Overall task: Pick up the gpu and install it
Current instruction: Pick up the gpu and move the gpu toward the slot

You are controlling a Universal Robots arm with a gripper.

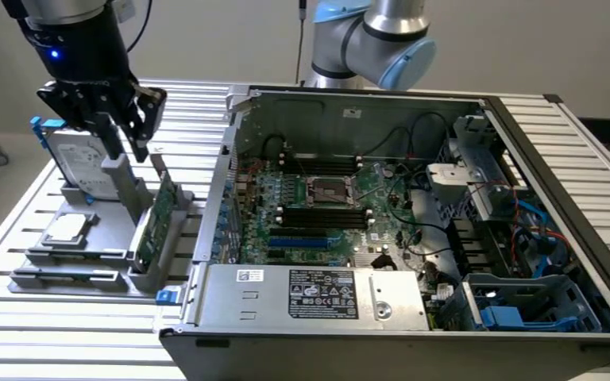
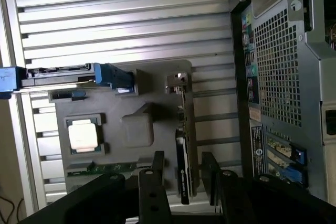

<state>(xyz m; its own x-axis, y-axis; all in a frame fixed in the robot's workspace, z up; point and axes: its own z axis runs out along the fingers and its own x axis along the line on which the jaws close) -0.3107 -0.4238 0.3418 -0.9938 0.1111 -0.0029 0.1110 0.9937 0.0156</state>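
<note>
The fingers [image 2: 156, 179] are open, still above the gpu [image 2: 182, 169]. The gpu is below them, standing on its thin edge in a slot of the grey holder [image 2: 157, 85]. Its long side runs straight out ahead of the fingers, along the holder. It is a thin, flat card with a green board. Past one finger lie a small square silver chip [image 2: 84, 135] and a hard drive with a blue frame [image 1: 77, 163]. Past the other finger stands the open metal computer case [image 1: 231, 151], with holes in its back wall. The worktop [image 2: 121, 19] is made of shiny metal slats.
</note>
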